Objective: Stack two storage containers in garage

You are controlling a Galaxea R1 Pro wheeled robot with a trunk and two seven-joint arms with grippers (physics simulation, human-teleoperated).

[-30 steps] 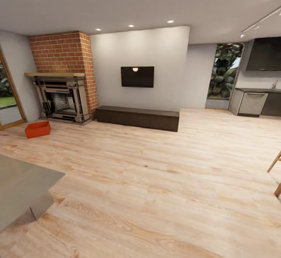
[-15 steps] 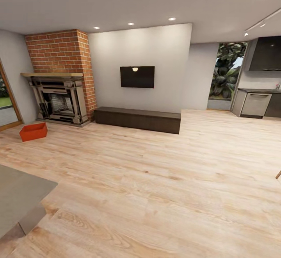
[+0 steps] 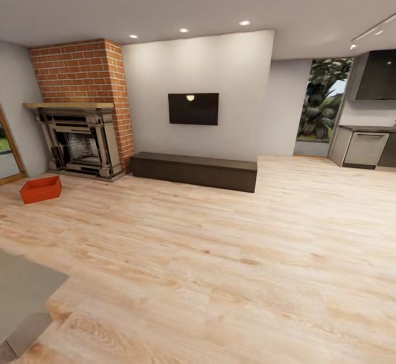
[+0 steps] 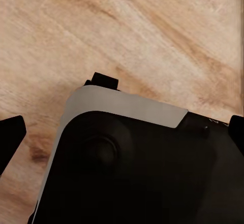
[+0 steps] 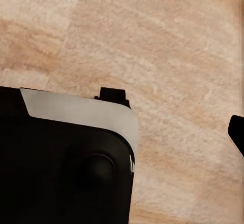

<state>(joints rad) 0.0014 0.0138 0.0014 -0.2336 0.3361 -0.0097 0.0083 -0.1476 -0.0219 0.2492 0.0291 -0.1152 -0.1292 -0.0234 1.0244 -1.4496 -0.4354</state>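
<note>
One orange-red storage container (image 3: 40,189) sits on the light wood plank floor (image 3: 220,254) of the living room, far left in the head view, in front of the dark fireplace (image 3: 82,145). It is far from me. In the left wrist view my left gripper (image 4: 122,132) is open, its black fingertips (image 4: 10,137) at the picture's two edges, over my own dark base (image 4: 132,168) and the plank floor. In the right wrist view my right gripper (image 5: 122,132) also looks open, with one fingertip (image 5: 237,132) at the edge and nothing held.
A low dark bench (image 3: 195,170) runs along the white wall under a black screen (image 3: 193,108). A grey tabletop corner (image 3: 22,292) juts in at the lower left. A glass door (image 3: 8,157) is at far left, kitchen cabinets (image 3: 366,148) at far right.
The whole head view has shifted as the camera moved: fireplace and container slid left in the picture, the grey tabletop shrank, and the wooden legs at the right edge left the frame.
</note>
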